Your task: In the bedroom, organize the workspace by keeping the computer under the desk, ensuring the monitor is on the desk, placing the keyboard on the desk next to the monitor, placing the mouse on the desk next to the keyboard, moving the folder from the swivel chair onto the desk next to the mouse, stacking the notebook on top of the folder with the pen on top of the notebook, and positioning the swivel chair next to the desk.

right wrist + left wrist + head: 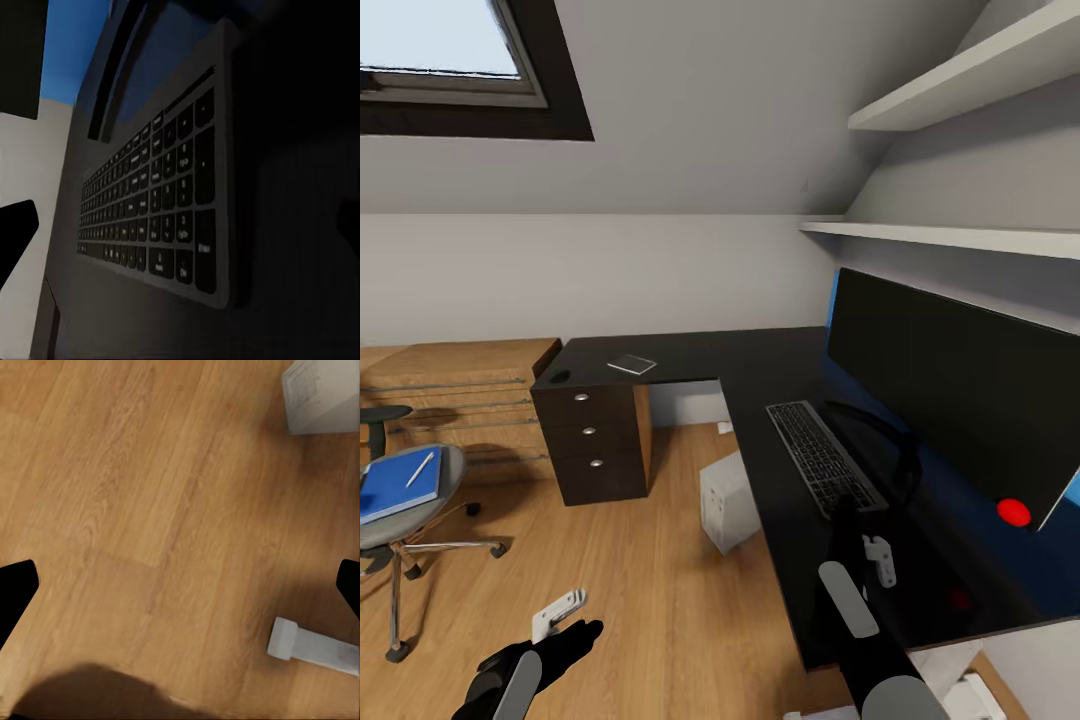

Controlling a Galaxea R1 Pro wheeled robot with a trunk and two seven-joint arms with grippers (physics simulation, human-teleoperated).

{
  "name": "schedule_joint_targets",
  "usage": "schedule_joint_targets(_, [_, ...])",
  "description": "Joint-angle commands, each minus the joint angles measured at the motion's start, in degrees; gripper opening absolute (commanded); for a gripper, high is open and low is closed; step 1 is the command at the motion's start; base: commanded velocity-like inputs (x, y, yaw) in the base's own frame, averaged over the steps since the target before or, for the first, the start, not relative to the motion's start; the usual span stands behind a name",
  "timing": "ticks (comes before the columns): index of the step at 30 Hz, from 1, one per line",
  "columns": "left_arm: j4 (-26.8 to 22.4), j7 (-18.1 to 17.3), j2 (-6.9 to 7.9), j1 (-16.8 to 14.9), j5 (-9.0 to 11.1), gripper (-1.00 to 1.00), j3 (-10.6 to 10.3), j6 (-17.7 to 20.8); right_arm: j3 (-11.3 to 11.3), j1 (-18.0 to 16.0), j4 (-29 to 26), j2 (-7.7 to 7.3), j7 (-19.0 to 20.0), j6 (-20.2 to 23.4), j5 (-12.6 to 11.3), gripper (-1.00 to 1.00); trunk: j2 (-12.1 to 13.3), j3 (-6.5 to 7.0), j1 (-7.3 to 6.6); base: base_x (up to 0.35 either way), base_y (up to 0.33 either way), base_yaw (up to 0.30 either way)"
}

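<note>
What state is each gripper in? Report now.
Left gripper: open, holding nothing, over the floor.
Right gripper: open, holding nothing, fingers near the keyboard.

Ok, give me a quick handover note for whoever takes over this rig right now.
Left gripper: open over the floor, holding nothing.
Right gripper: over the near end of the keyboard; fingers look apart, grasp unclear.
Done: monitor and keyboard on the desk side by side; computer under the desk.
Mouse and notebook sit at the desk's far corner.
Left: mouse beside keyboard; folder with pen off the swivel chair; stack folder, notebook, pen; bring the chair in.
</note>
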Motion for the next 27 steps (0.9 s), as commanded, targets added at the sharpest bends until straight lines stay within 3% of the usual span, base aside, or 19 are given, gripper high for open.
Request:
schedule_joint_targets(1, [-0.08,0.46,0.01,-0.03,0.61,1.00,-0.01,0.21,-0.05,-0.03,-0.05,0.03,-0.11,-0.11,-0.16,1.00,-0.04,-0.06,-0.04,-0.333,0.000,0.000])
schedule_joint_targets(13, [-0.08,0.46,0.01,-0.03,0.61,1.00,0.01,0.22,-0.05,-0.03,-0.11,0.03,-0.05,-0.14,-0.16,1.00,-0.04,-0.06,-0.04,-0.291,-0.003,0.000])
schedule_joint_targets(17, [-0.08,0.51,0.08,-0.03,0.52,1.00,0.04,0.17,0.05,-0.03,-0.44,-0.02,0.17,-0.19,0.00,1.00,-0.04,-0.06,-0.04,-0.082,-0.013,0.000])
schedule_joint_targets(20, [-0.08,0.53,0.09,-0.03,0.47,1.00,0.08,0.13,0.69,-0.03,-1.35,-0.04,0.32,-0.20,0.15,1.00,-0.04,-0.06,-0.04,-0.026,-0.004,0.000])
schedule_joint_targets(27, [-0.08,0.61,0.01,-0.03,0.34,1.00,0.03,0.10,4.15,0.29,-6.10,-0.66,0.30,0.62,1.00,1.00,2.77,1.20,-1.58,-0.009,-0.001,0.000])
